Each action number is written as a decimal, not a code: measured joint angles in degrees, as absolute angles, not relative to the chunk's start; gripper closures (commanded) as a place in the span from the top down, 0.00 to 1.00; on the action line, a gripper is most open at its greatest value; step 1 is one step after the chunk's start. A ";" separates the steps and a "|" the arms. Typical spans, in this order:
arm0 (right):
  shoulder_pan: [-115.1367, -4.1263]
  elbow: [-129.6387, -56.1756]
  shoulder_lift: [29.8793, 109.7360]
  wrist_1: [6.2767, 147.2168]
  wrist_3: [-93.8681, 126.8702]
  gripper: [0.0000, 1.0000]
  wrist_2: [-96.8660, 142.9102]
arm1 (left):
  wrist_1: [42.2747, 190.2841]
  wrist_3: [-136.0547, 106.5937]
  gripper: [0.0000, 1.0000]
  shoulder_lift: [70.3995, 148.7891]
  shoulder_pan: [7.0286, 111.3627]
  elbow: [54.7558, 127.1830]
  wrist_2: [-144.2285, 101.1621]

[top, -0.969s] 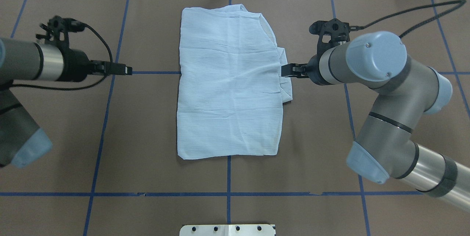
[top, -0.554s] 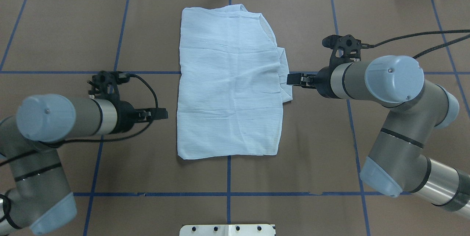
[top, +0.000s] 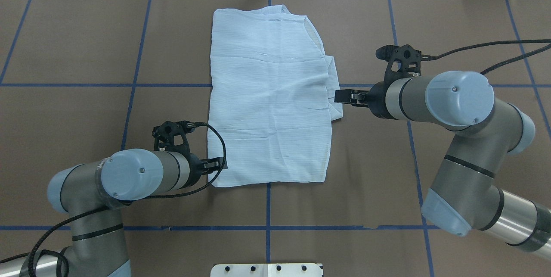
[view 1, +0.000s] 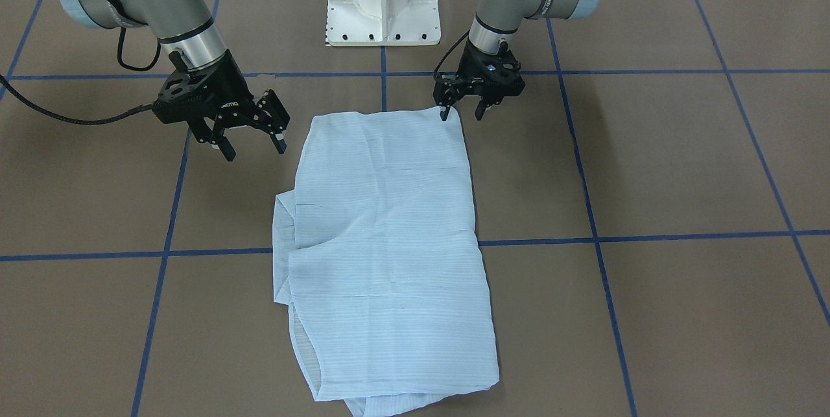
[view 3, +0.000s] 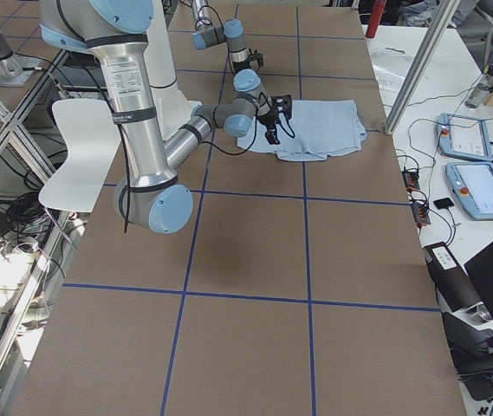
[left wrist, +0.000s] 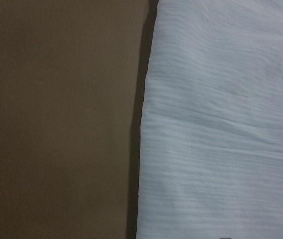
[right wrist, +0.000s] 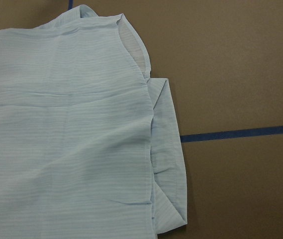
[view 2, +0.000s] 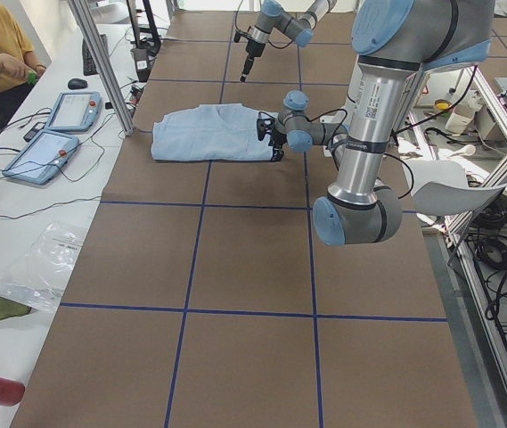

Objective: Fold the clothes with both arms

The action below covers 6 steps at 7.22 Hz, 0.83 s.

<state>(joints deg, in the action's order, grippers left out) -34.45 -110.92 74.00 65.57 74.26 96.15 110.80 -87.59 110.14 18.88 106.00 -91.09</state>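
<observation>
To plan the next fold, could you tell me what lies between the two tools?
Only the folded shirt lies between the left tool and the right tool, as the overhead view shows.

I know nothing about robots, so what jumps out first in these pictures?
A pale-blue shirt lies folded into a rectangle in the middle of a brown table marked with blue tape lines. The left gripper hangs open at its corner nearest the robot; the right gripper, open too, is beside the opposite edge.

Four wide, two close, on shirt (top: 269, 96)
</observation>
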 measured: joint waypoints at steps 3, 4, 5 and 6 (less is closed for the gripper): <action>-34.29 -110.92 74.00 65.57 74.27 1.00 96.05 | 110.54 -87.80 0.69 111.29 18.13 104.98 -90.71; -34.28 -110.92 74.03 65.57 74.27 1.00 96.01 | 110.55 -87.80 0.67 111.48 17.62 104.96 -90.71; -34.28 -110.92 74.06 65.57 74.27 1.00 95.94 | 110.56 -87.80 0.65 111.56 17.27 104.92 -90.70; -34.28 -110.92 74.08 65.57 74.27 1.00 95.86 | 110.56 -87.80 0.62 111.59 17.07 104.88 -90.70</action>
<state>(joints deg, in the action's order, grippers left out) -34.28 -110.92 74.08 65.57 74.27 95.86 110.56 -87.80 111.59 17.07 104.88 -90.70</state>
